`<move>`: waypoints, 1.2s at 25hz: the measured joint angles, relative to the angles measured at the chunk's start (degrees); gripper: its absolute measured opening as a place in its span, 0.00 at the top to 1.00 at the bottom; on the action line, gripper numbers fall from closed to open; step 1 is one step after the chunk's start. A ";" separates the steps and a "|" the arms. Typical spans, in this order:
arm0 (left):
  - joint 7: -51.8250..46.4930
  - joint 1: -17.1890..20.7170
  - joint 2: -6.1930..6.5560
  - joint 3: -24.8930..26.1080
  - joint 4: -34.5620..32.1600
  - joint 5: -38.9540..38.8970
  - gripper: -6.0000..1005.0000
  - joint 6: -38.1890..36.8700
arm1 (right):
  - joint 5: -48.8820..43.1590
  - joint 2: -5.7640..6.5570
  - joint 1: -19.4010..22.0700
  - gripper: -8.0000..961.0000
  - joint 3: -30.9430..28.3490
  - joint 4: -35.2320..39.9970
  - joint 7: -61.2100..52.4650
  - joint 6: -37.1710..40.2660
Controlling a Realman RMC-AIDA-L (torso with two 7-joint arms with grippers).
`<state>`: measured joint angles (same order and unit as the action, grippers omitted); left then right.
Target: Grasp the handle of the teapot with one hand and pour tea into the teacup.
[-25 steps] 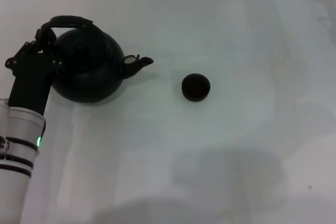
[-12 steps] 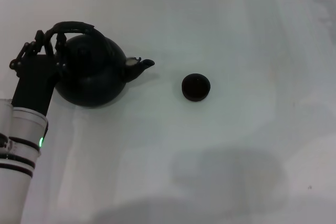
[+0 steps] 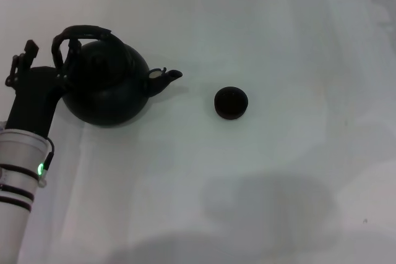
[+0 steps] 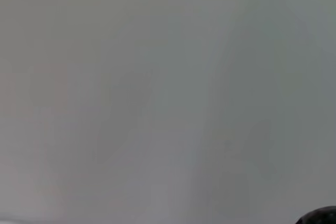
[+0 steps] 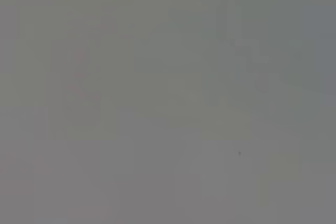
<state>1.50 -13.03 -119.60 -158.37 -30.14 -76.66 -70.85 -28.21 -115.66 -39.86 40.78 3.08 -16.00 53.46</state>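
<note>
- Left gripper [image 3: 43,60]: closed on the left end of the handle [image 3: 82,31] a second ago; now spread open, with one finger [image 3: 25,51] swung out well clear of the hoop and the other close by its left end. The arm has drawn slightly back toward the left edge.
- Teapot [image 3: 106,88]: leaned a second ago with its spout [image 3: 167,77] slightly higher; now sits level on the surface [image 3: 278,171], shifted a little to the right and toward the front.
</note>
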 joint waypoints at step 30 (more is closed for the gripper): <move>-20.01 12.99 0.47 -3.68 14.37 -2.16 0.11 -20.66 | 0.00 0.07 0.20 0.27 2.35 0.00 0.26 0.18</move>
<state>-18.52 -0.04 -119.12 -162.05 -15.77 -78.81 -91.51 -28.21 -115.59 -39.66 43.13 3.07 -15.73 53.63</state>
